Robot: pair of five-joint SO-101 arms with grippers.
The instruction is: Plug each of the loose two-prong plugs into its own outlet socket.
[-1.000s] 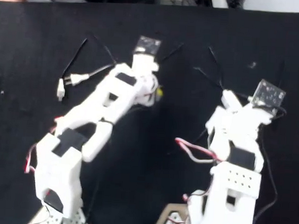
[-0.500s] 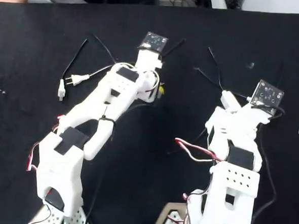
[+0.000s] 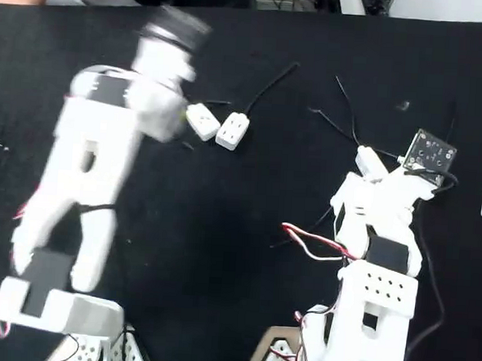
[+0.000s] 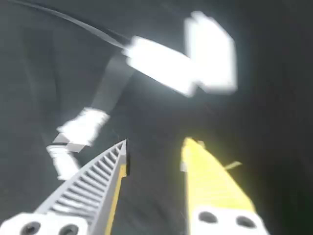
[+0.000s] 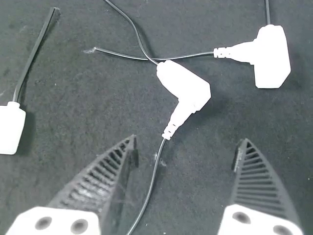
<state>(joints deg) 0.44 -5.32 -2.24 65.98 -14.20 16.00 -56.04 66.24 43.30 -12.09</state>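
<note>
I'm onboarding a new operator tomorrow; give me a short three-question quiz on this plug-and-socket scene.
1. True or false: the right arm's jaws are shut on the white angled plastic plug.
2. The table's cloth cover is: A black, B white, C green.
3. How many white rectangular socket blocks lie beside the left arm in the high view?
Key: 1 false, the jaws stand open; 2 A; 3 two.

Black table [image 3: 245, 254] with white sockets [image 3: 232, 131] and cords [image 3: 272, 78]
</note>
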